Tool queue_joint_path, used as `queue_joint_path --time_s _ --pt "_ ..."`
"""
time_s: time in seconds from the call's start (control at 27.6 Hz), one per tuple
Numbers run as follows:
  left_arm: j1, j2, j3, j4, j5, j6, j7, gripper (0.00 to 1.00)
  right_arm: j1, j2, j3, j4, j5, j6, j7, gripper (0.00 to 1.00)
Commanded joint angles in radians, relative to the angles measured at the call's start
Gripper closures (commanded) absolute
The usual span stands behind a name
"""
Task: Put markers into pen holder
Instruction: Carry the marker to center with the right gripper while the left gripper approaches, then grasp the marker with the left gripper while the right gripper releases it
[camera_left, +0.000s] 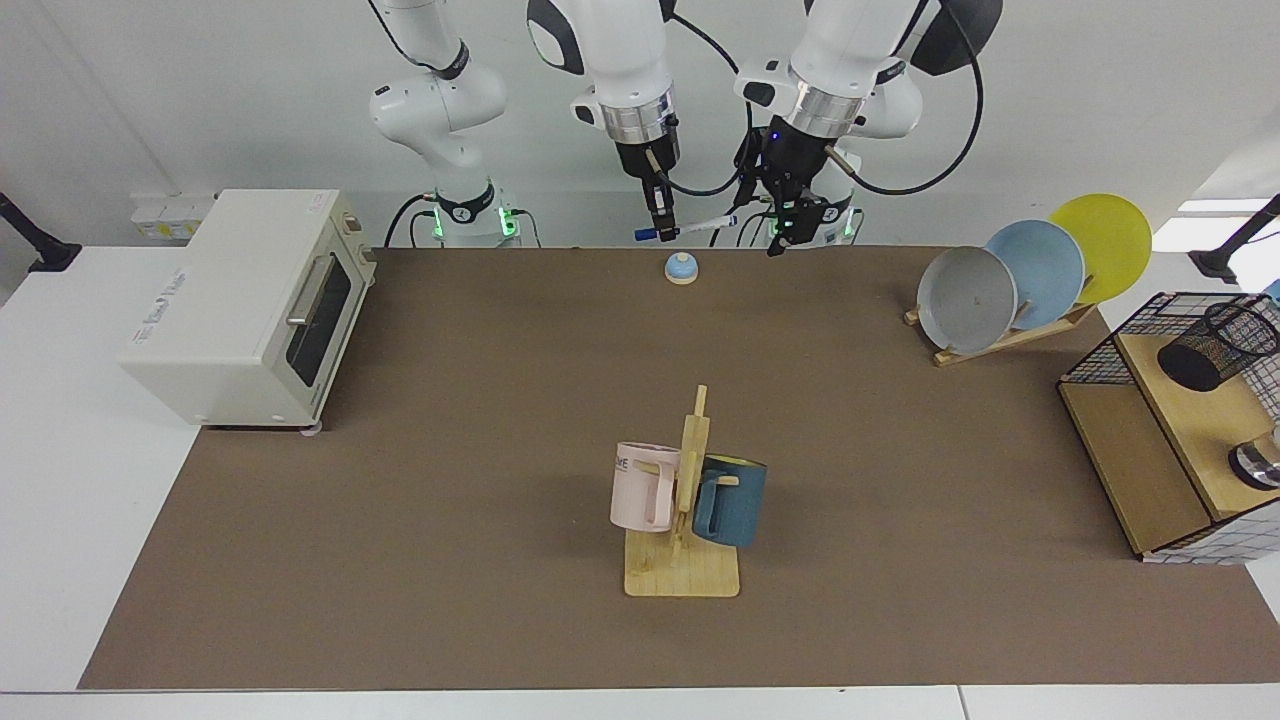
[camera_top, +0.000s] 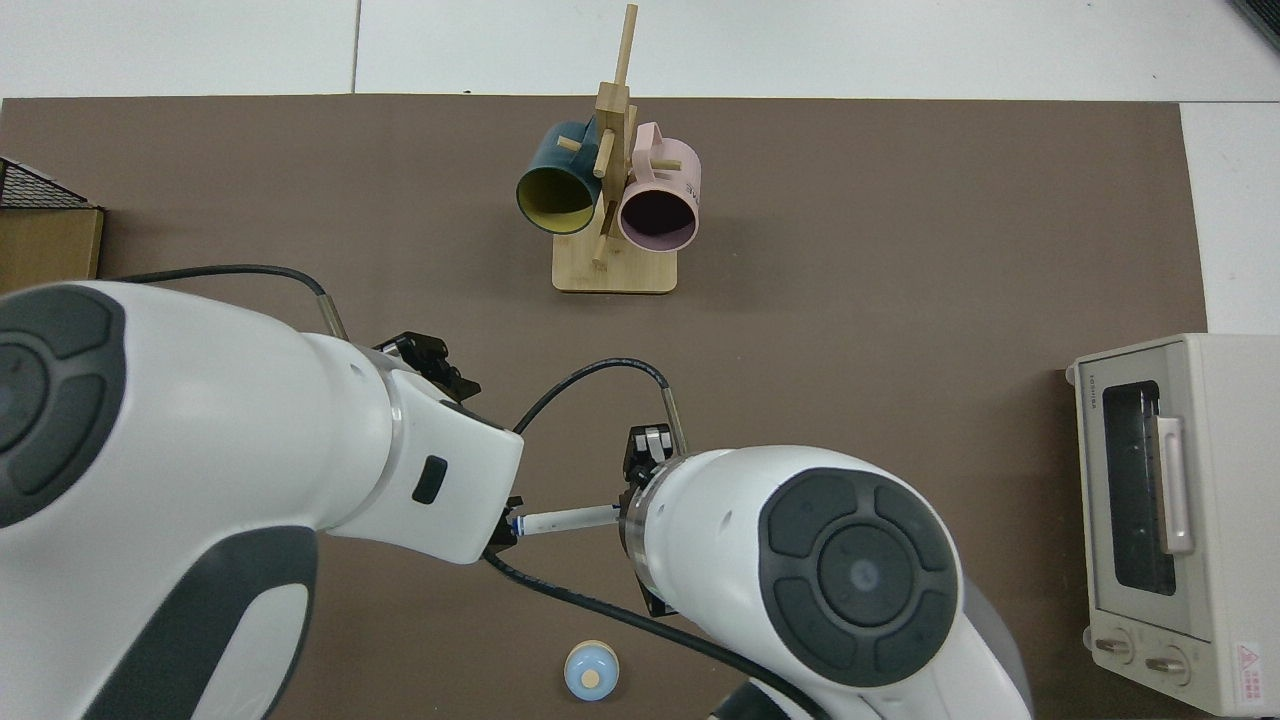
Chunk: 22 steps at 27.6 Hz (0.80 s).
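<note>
A slim white marker with a blue cap hangs level above the mat's far edge, and my right gripper is shut on it near the capped end. In the top view the marker bridges the gap between the two arm wrists, which hide both grippers. My left gripper points down just beyond the marker's free end, close to it. The pen holder, a black mesh cup, lies tilted on the upper wooden shelf of the wire rack at the far right of the facing view.
A white toaster oven stands at the mat's left side. A wooden mug tree with a pink and a blue mug is in the middle. A rack of three plates and a small blue knob sit along the far edge.
</note>
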Motion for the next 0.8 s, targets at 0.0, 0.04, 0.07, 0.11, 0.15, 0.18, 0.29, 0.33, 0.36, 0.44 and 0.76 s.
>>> queue_joint_path --time_s 0.0,0.04,0.07,0.11,0.15,0.18,0.29,0.33,0.36,0.44,0.76 --pt "-0.047 -0.045 0.017 -0.123 -0.043 0.084 0.038 0.02 0.002 0.006 0.002 0.004 -0.018 0.005 0.012 0.97" --pt "-0.058 -0.046 0.017 -0.137 -0.046 0.088 0.036 0.02 0.001 0.007 0.002 0.006 -0.018 0.003 0.012 0.97" --pt "-0.063 -0.048 0.017 -0.146 -0.054 0.087 0.036 0.02 -0.001 0.007 0.002 0.013 -0.019 0.002 0.011 0.97" --pt "-0.066 -0.051 0.015 -0.149 -0.063 0.087 0.036 0.02 -0.002 0.009 0.002 0.018 -0.021 -0.001 0.009 0.97" --pt "-0.072 -0.054 0.012 -0.15 -0.073 0.088 0.036 0.02 -0.002 0.01 0.002 0.018 -0.019 -0.001 0.006 0.97" --pt "-0.078 -0.054 0.011 -0.15 -0.08 0.091 0.036 0.02 -0.002 0.01 0.002 0.018 -0.019 -0.001 0.006 0.97" --pt "-0.083 -0.052 0.005 -0.154 -0.081 0.105 0.033 0.02 -0.002 0.01 0.002 0.018 -0.019 -0.001 0.005 0.97" --pt "-0.086 -0.051 0.003 -0.155 -0.081 0.107 0.033 0.03 -0.002 0.01 0.002 0.018 -0.019 -0.001 0.005 0.97" --pt "-0.087 -0.051 0.003 -0.158 -0.081 0.108 0.033 0.03 -0.002 0.01 0.002 0.018 -0.019 -0.001 0.005 0.96" --pt "-0.087 -0.052 0.003 -0.163 -0.081 0.107 0.033 0.04 -0.002 0.01 0.002 0.018 -0.019 -0.001 0.005 0.96" --pt "-0.092 -0.052 -0.011 -0.161 -0.078 0.108 0.031 0.51 -0.008 0.01 0.002 0.018 -0.018 0.014 0.005 0.96"
